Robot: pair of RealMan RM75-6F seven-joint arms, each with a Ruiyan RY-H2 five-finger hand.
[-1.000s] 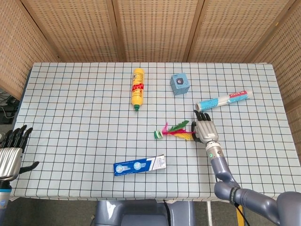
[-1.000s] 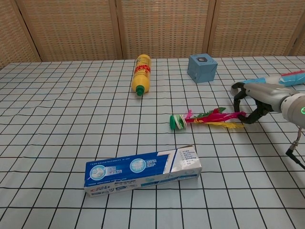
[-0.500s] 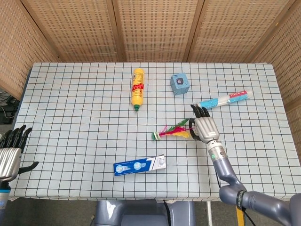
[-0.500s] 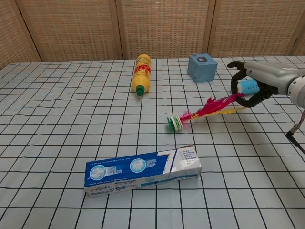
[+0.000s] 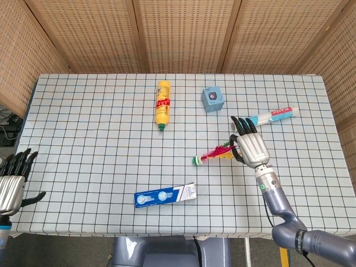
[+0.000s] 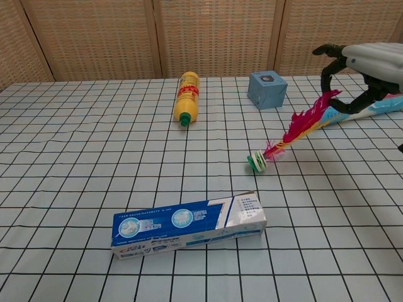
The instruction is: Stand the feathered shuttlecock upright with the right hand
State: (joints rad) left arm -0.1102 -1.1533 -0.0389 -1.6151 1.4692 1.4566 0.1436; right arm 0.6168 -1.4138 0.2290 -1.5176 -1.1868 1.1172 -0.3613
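Note:
The feathered shuttlecock point(image 5: 214, 154) has red, pink and yellow feathers and a green-and-white base. It hangs slanted, base down to the left, feathers up to the right. My right hand point(image 5: 251, 147) pinches the feather tips, with its other fingers spread. In the chest view the shuttlecock point(image 6: 296, 129) slopes from the base near the tabletop up to the right hand point(image 6: 365, 63) at the top right. Whether the base touches the table I cannot tell. My left hand point(image 5: 12, 178) hangs beside the table's near-left corner, fingers apart, holding nothing.
A yellow bottle point(image 5: 162, 104) lies at the back middle, with a small blue box point(image 5: 212, 99) to its right. A roll of plastic wrap lies just behind the right hand. A blue toothpaste carton point(image 5: 165, 194) lies near the front edge.
The right hand has risen with the feather tips in it. The shuttlecock went from lying flat to steeply slanted, and its base slid right.

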